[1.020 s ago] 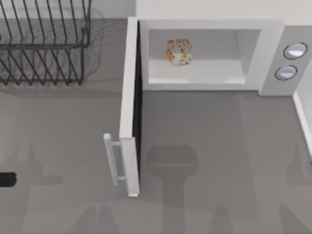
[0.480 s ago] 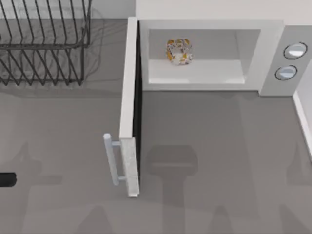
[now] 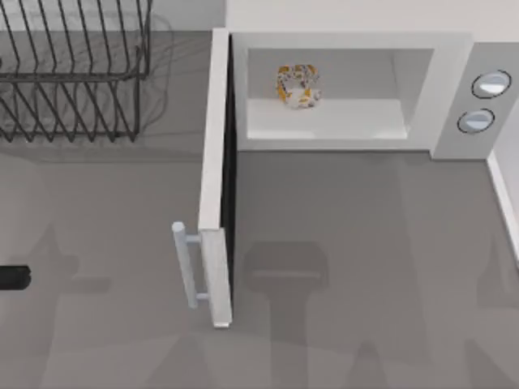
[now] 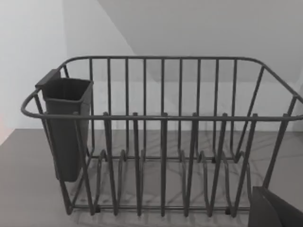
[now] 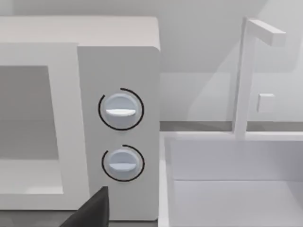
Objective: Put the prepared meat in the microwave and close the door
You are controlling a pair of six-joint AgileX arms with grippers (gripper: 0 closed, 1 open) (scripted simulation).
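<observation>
Item: left gripper (image 4: 277,213), a dark corner of it seen in the left wrist view; whether released or clenched cannot be told. Left arm (image 3: 12,277), a dark stub at the table's left edge, well apart from the microwave. Ahead of this claw: a dark wire dish rack (image 4: 163,142), upright on the grey table (image 3: 365,235), with a dark cutlery holder (image 4: 66,123) hung on one end wall. Item: right gripper (image 5: 94,210), a dark wedge low in the right wrist view; state likewise cannot be told. Ahead of this claw: the microwave (image 5: 118,56), its grey side panel bearing two round silver-rimmed dials (image 5: 120,109), one above the other; beside it a white sink basin (image 5: 236,189) with a white faucet (image 5: 244,75). Item: the prepared meat (image 3: 298,86), mottled orange-yellow and white, resting on the cavity floor toward the hinge side, well apart from both claws, held by neither. Item: the door (image 3: 215,162), swung fully open, standing out square from the oven front, between the left claw and the cavity; its light grey bar handle (image 3: 183,263) faces the left arm's side, untouched.
</observation>
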